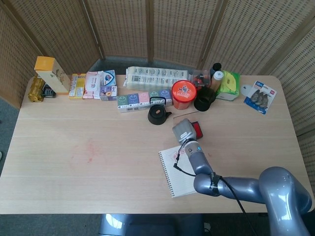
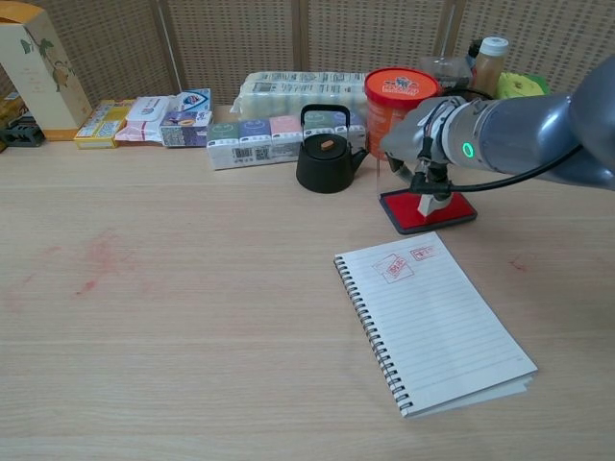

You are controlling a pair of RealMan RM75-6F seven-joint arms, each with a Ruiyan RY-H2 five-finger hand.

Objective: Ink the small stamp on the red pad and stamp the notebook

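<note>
Right grey robot hand (image 2: 420, 144) pinches small white stamp (image 2: 426, 200) upright on flat red ink pad (image 2: 426, 212), just beyond open spiral-bound lined notebook (image 2: 434, 321) w/ two red marks, nr black kettle (image 2: 327, 154).

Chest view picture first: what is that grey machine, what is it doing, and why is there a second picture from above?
It is a robot arm ending in a mechanical hand with fingers, steered remotely by a person. Both pictures show the same moment from the robot's own cameras: the head view looks down from above, the chest view looks across the wooden table. Only the robot's right hand shows; the left is out of sight. Its fingers appear to hold a small stamp, pressed down on the red ink pad. In front lies an open spiral notebook with two red prints near the top of its page. Behind stand a black kettle, an orange tub and a row of boxes and packets.
</note>
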